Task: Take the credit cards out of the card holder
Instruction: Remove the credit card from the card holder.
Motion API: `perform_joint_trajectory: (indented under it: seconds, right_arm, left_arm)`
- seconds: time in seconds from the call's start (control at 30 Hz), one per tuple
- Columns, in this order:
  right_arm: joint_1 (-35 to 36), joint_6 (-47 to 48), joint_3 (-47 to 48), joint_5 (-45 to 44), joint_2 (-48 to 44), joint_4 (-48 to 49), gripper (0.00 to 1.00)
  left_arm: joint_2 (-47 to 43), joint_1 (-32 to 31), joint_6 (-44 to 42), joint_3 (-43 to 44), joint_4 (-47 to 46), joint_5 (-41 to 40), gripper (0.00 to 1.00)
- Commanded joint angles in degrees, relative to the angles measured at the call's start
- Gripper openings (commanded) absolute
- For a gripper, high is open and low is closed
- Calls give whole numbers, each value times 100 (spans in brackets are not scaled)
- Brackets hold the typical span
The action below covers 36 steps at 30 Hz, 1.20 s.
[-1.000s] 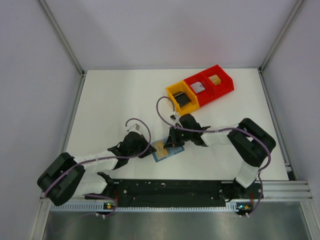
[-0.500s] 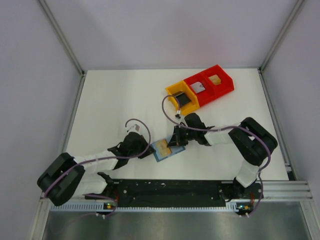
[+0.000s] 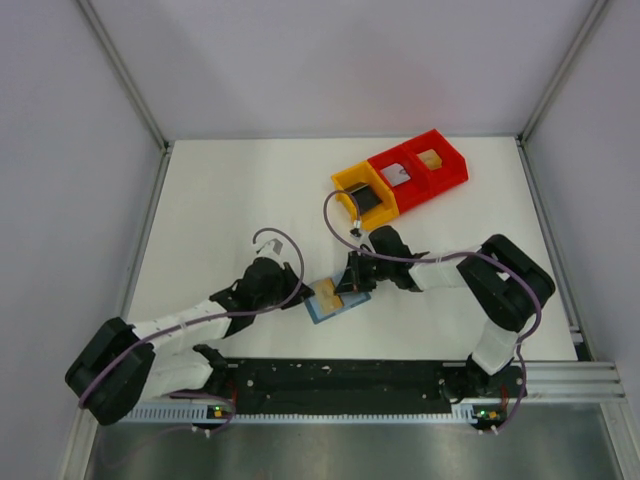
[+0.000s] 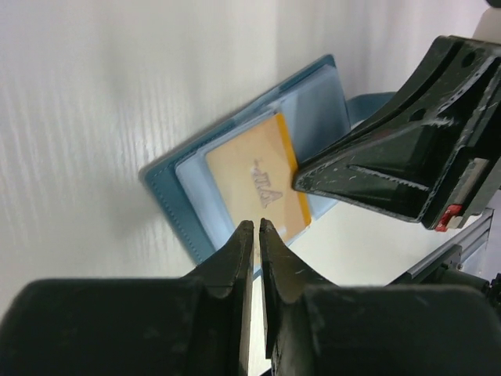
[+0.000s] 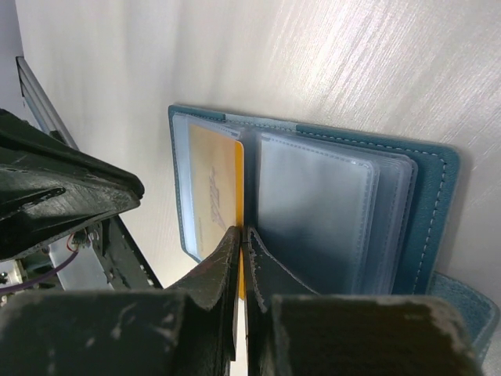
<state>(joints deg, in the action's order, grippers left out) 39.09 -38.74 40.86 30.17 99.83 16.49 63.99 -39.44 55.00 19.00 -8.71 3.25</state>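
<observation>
The teal-blue card holder [image 3: 338,303] lies open on the table between my two grippers. A tan-yellow card [image 3: 328,292] sits in its left clear sleeve and sticks partly out of it. In the right wrist view the card [image 5: 210,188] lies left of the empty clear sleeves [image 5: 317,211], inside the teal cover [image 5: 434,207]. My right gripper [image 5: 244,233] is shut on the card's orange edge. My left gripper [image 4: 256,224] is shut, its tips at the near end of the card [image 4: 250,176], over the holder [image 4: 168,200]. The right gripper [image 4: 376,176] shows there too.
A yellow bin [image 3: 349,184] holding a dark card [image 3: 368,200] stands at the back right. Two red bins adjoin it, one [image 3: 390,160] with a pale card and one [image 3: 450,160] with a tan card. The black base rail [image 3: 340,378] runs along the near edge.
My left arm has swung, and its gripper has risen slightly beside the holder. My right gripper moved a little right earlier, drawing the tan card further out.
</observation>
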Motion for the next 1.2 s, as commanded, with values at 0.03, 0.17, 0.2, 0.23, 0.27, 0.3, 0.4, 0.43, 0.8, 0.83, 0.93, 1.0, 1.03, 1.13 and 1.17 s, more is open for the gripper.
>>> perform_joint_trajectory:
  seconds: [0.03,0.17,0.2,0.23,0.27,0.3,0.4,0.43,0.8,0.83,0.93,1.0,1.03,1.13,1.17]
  right_arm:
    - [-68,139,10,-29,-25,100,0]
    - [-68,121,1,-20,-34,117,0]
    - [-68,139,1,-20,-34,117,0]
    - [-68,130,1,-20,-34,117,0]
    - [-68,139,1,-29,-43,109,0]
    - [-68,147,1,-38,-34,109,0]
    - [-68,165,1,-73,-34,91,0]
    - [-60,183,9,-73,-34,82,0]
    - [-77,341,53,-503,-218,-339,0]
    - [-86,341,62,-547,-253,-374,0]
    - [-86,376,80,-714,-350,-506,0]
    - [-86,385,80,-793,-420,-568,0]
    - [-86,394,71,-811,-447,-568,0]
    - [-86,394,62,-864,-509,-595,0]
    - [-86,428,62,-847,-517,-594,0]
  left_arm:
    - [456,33,-411,472,-315,-61,12]
    - [931,33,-455,622,-377,27,11]
    - [1018,33,-438,622,-351,36,10]
    - [1098,33,-386,622,-290,27,9]
    - [1142,33,-333,613,-220,-8,9]
    - [1186,33,-298,605,-158,-26,8]
    - [1291,33,-192,569,35,-122,7]
    - [1327,33,-183,561,71,-149,7]
    - [1582,33,-209,727,598,-272,5]
    - [1582,33,-227,736,625,-263,5]
    - [1582,33,-253,745,686,-448,5]
    - [1599,33,-271,745,704,-465,5]
    - [1608,33,-280,754,704,-456,5]
    - [1617,33,-297,771,721,-448,5]
    - [1608,33,-306,780,713,-439,5]
